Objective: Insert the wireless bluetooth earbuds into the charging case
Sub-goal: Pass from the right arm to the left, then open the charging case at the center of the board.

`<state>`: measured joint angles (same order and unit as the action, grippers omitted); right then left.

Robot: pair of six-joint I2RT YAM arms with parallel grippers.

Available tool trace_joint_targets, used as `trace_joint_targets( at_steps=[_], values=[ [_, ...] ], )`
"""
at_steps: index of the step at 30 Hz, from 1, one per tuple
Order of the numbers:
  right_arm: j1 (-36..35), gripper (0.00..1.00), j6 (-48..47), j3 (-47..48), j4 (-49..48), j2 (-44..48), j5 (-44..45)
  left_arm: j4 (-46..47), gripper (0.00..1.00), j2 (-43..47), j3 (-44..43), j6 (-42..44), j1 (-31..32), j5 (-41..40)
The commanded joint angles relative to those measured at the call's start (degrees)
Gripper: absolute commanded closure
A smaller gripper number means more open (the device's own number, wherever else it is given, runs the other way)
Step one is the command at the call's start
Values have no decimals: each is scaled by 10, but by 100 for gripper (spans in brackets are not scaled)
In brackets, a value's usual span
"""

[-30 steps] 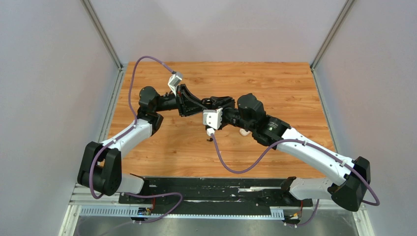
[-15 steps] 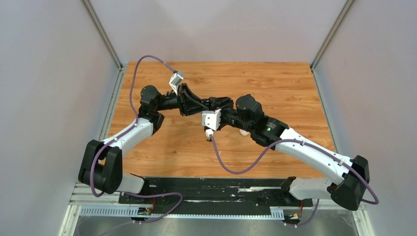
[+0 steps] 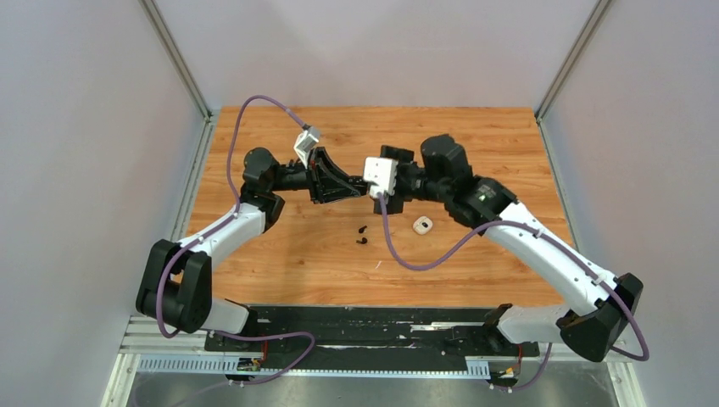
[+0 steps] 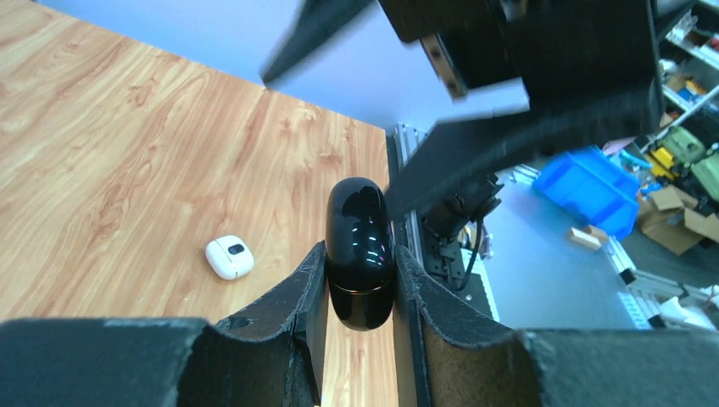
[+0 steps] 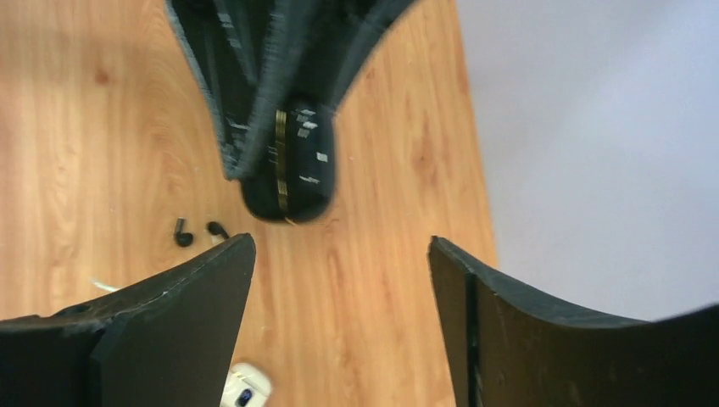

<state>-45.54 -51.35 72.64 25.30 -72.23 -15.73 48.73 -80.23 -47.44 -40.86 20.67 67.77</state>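
Status: we clamp the closed black charging case (image 4: 359, 229) aloft in left gripper (image 4: 360, 261), presenting it to right gripper (image 5: 341, 244), fingers spread, probably to open the lid; black earbuds (image 3: 362, 235) lie on tabletop (image 3: 509, 144).

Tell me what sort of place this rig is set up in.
Most likely a robotics lab or workshop test cell: a wooden tabletop walled by plain grey panels, and beyond its edge, in the left wrist view, a blue storage bin and cardboard boxes.
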Motion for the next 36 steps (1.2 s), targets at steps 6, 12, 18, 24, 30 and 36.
trace_joint_targets(
  at_steps=[6, 12, 18, 24, 30, 36],
  values=[
    [80, 21, 252, 143, 204, -86, -266, -1, 100, 30, 5, 124, 3, 68],
    [89, 22, 286, 170, 199, -133, -329, -306, 100, 81, -26, 396, 8, 48],
    [106, 26, 344, 165, 162, -147, -343, -536, 100, 96, -79, 600, 19, 42],
    [137, 32, 376, 161, 138, -152, -325, -543, 100, 97, -83, 612, 24, 40],
    [162, 37, 395, 166, 112, -156, -287, -511, 100, 92, -80, 586, 27, 42],
    [162, 24, 333, 137, 112, -123, -425, -464, 100, 84, -69, 532, 27, 34]
  ],
)
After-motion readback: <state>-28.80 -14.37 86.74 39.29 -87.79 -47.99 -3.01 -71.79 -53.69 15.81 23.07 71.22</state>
